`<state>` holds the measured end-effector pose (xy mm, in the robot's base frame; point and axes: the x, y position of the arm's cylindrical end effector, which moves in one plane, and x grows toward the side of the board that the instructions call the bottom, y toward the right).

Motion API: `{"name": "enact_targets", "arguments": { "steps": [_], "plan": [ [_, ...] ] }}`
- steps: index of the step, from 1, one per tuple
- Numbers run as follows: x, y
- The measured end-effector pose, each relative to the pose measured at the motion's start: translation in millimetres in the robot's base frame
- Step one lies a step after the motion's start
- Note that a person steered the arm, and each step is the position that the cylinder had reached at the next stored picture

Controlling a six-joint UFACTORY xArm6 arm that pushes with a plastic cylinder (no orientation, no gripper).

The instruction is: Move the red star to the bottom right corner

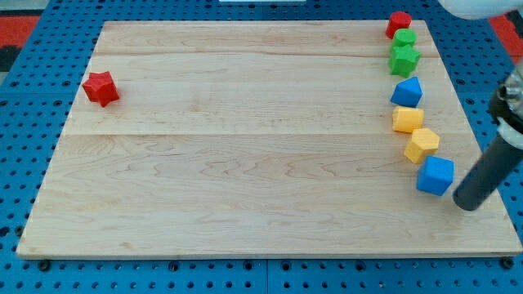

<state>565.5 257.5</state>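
You had my tip [467,202] planted near the board's [245,163] right edge, rod leaning up-right, just right of the blue cube [435,175], carrying nothing. The red star [100,88] sat far off, at the view's upper left.

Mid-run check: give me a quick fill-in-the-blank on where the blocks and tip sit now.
The red star lies near the view's ____ edge.
My tip is just to the view's right of the ____ cube.
Between the two blue blocks lie two ____ blocks.
Missing words: left; blue; yellow.
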Motion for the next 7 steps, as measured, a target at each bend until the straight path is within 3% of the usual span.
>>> {"name": "enact_targets", "arguments": {
  "steps": [1,2,4,5,6,7],
  "plan": [
    [-11,-96],
    [-70,-210],
    [-256,-291],
    [-310,-420],
    [-300,-517],
    [-232,-524]
  ]
}}
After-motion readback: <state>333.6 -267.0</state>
